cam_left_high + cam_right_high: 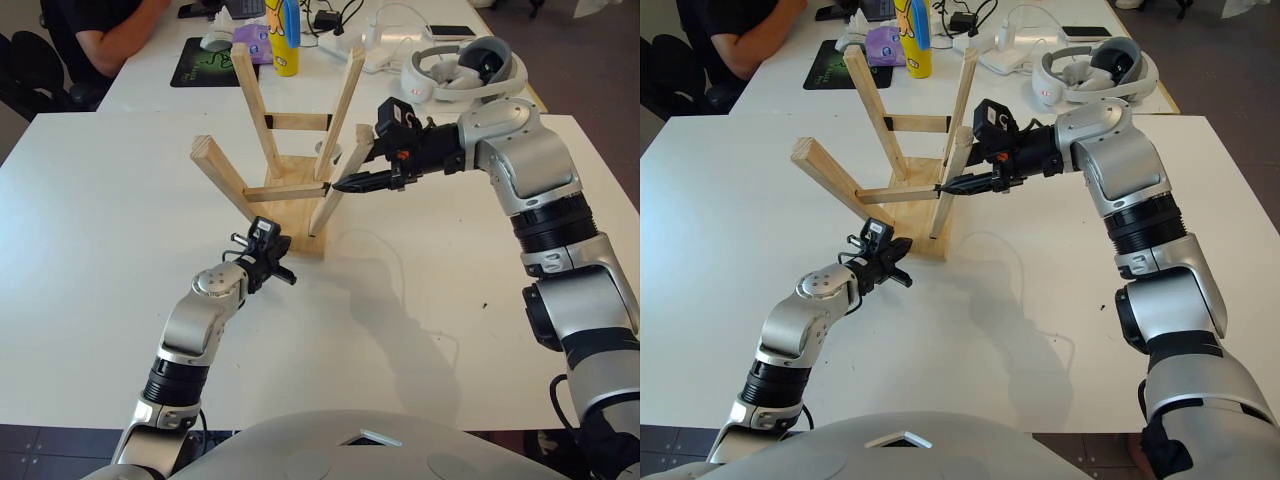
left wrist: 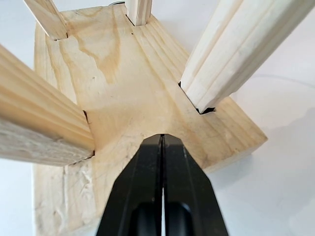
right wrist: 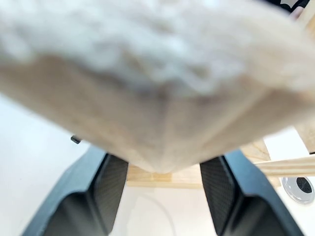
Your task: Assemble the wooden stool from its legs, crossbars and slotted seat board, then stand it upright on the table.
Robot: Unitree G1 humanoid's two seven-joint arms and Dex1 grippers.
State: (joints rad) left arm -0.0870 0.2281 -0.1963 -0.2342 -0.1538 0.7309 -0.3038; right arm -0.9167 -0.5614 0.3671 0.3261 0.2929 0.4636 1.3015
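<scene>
On table (image 1: 450,330) | stool (image 1: 290,190) inverted, seat board (image 2: 128,98) down | legs (image 1: 258,110) splay upward

My head stereo pair looks fwd and down over both arms, mid range — both eyes share same table (image 1: 100,300) and stool (image 1: 290,200), slight sideways offset btw them. My left wrist cam sits v. close behind left gripper (image 2: 162,137), facing seat board (image 2: 123,98). Right wrist cam — almost against a leg (image 3: 157,88), looking out past right gripper (image 3: 165,164).
</scene>
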